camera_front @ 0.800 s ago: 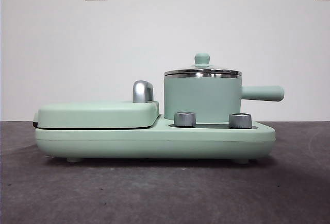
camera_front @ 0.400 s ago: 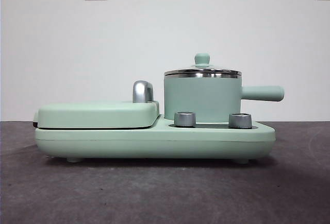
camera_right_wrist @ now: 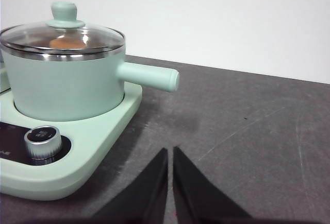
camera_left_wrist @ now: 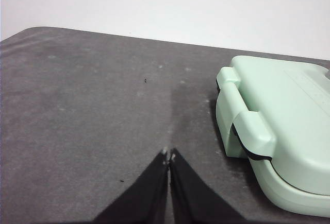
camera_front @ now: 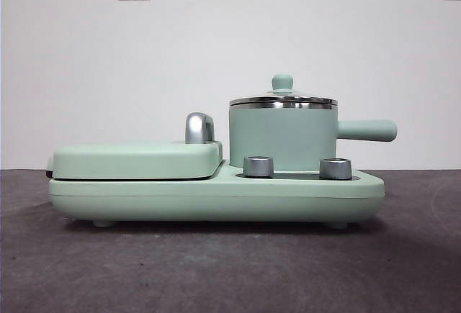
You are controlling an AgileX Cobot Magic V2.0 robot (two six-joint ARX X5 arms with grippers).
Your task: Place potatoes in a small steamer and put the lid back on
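Observation:
The mint-green small steamer (camera_front: 282,139) (camera_right_wrist: 64,87) stands on the right of the appliance base (camera_front: 216,192), its straight handle (camera_front: 367,130) pointing right. The glass lid (camera_front: 282,99) (camera_right_wrist: 62,34) with its green knob rests on the steamer's steel rim. Through the glass, an orange-brown potato (camera_right_wrist: 67,43) shows inside the pot. My right gripper (camera_right_wrist: 170,152) is shut over the bare table beside the base, apart from the pot. My left gripper (camera_left_wrist: 168,154) is shut over the table by the griddle end. Neither arm appears in the front view.
A flat mint-green griddle cover (camera_front: 137,160) (camera_left_wrist: 283,116) with a steel hinge handle (camera_front: 199,127) fills the base's left half. Two steel control knobs (camera_front: 258,166) (camera_front: 335,168) sit in front of the pot. Grey tabletop (camera_front: 230,270) surrounds the appliance; a white wall stands behind.

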